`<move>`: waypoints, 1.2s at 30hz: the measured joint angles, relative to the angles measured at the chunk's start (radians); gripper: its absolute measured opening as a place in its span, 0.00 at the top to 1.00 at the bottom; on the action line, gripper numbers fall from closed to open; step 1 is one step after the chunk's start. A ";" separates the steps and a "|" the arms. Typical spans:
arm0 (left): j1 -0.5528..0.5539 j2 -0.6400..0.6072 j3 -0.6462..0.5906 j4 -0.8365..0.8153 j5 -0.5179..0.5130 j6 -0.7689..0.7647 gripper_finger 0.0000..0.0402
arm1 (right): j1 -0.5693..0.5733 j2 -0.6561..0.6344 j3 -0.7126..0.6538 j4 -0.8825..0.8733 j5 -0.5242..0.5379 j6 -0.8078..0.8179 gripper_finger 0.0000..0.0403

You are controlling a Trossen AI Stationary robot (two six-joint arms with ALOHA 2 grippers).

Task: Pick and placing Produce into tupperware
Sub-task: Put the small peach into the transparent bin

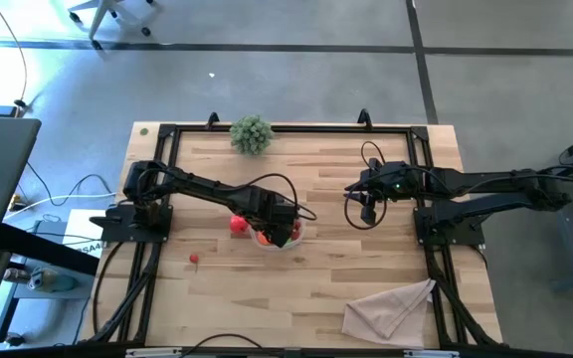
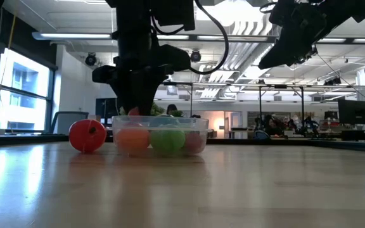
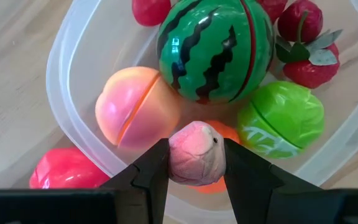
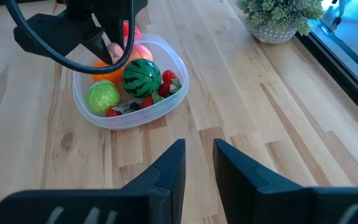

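From above we see the left claw (image 1: pixel 279 231) hanging over the tupperware (image 1: pixel 299 235) near the middle of the pale plank table (image 1: pixel 316 169), hiding most of its contents; a red fruit (image 1: pixel 237 225) sits just beside the container and a small red berry (image 1: pixel 194 260) lies apart, nearer the front edge. The right claw (image 1: pixel 367 212) hovers well to the right, a beige cloth (image 1: pixel 391 308) lies crumpled at the front right corner, and a bushy sprig (image 1: pixel 251 133) stands at the back edge. At table height we make out the clear, shallow walls with an orange ball (image 2: pixel 132 139) and a green ball (image 2: pixel 167 139) glowing through them, and a bright room with windows and ceiling lights behind. The left wrist camera shows that claw clamped on a soft pink piece (image 3: pixel 196 153) above the tub, over a glossy striped watermelon (image 3: pixel 215 48), a split peach (image 3: pixel 135 106), a ribbed green cabbage (image 3: pixel 281 118) and a strawberry (image 3: pixel 309 62). From the right wrist we see its own fingers (image 4: pixel 174 163) slightly apart, gripping nothing.
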 joint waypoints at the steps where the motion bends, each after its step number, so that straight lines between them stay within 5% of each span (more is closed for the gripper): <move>1: 0.000 0.000 0.000 0.000 -0.001 -0.001 0.69 | 0.000 0.000 0.000 0.000 0.000 0.000 0.82; 17: 0.000 0.000 0.000 -0.008 -0.002 0.000 0.60 | 0.000 0.000 0.000 0.000 0.000 0.000 0.82; 36: 0.000 -0.021 0.027 -0.075 -0.002 -0.001 0.60 | 0.000 0.000 0.000 0.000 0.000 0.000 0.82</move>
